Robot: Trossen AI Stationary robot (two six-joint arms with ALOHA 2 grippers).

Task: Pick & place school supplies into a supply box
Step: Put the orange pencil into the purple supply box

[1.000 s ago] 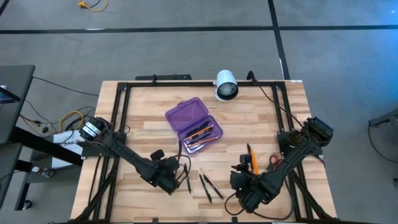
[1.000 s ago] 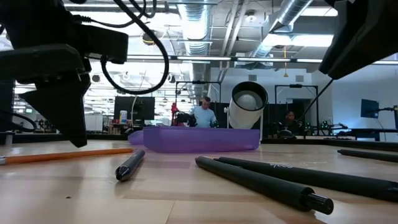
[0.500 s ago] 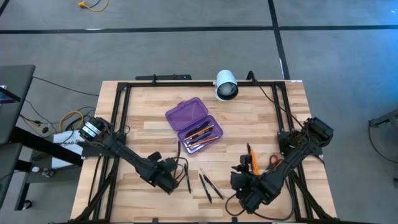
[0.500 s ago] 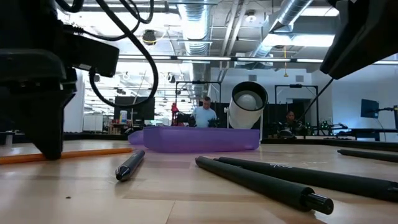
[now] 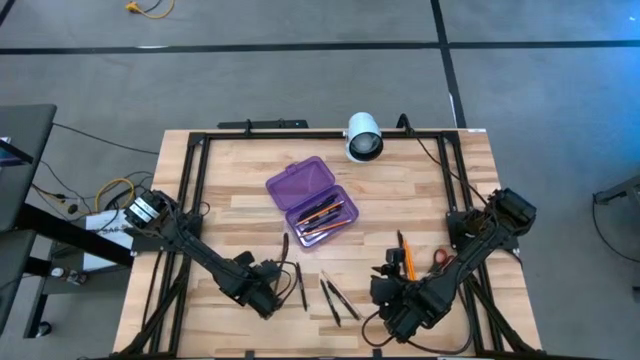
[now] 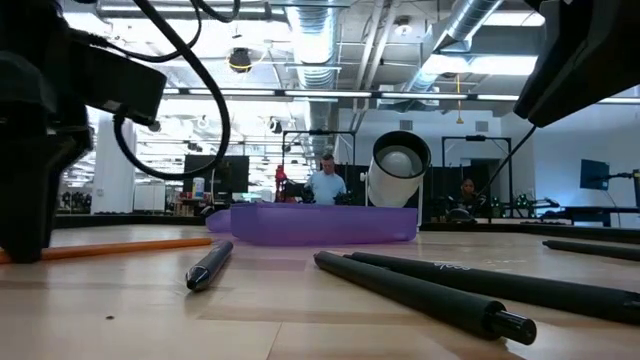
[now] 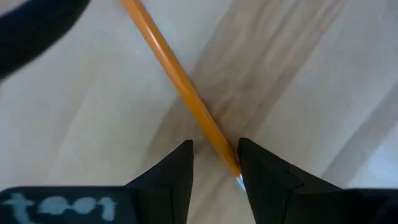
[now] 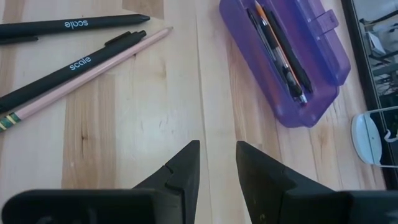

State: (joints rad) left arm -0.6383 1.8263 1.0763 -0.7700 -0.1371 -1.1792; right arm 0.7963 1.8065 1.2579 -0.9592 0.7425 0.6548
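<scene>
The open purple supply box (image 5: 322, 218) sits mid-table with pens and pencils inside and also shows in the low view (image 6: 320, 225) and the right wrist view (image 8: 283, 59). My left gripper (image 7: 216, 163) is open, down at the table near its front left (image 5: 265, 297). Its fingers stand either side of one end of an orange pencil (image 7: 177, 87) that lies flat (image 6: 120, 247). Loose black pens (image 5: 335, 300) lie between the arms. My right gripper (image 8: 217, 155) is open and waits near the front right (image 5: 395, 298), beside orange pencils (image 5: 405, 258) and the scissors (image 5: 440, 258). My left gripper comes from above, pointing down, with its fingers across the orange pencil's end (image 7: 231, 163). That end lies close against the inner side of one finger (image 7: 261, 171). I cannot tell whether they touch. The pencil lies flat on the table.
A white cylindrical lamp (image 5: 363, 138) stands at the far edge behind the box. A black frame (image 5: 195, 180) runs round the table. Two black pens (image 8: 68, 25) and a pale pencil (image 8: 87, 78) lie ahead of my right gripper. People show in the room beyond.
My left gripper has slid low over the table toward the left and near edges, along the orange pencil to its end. The pencil has stayed flat where it was.
</scene>
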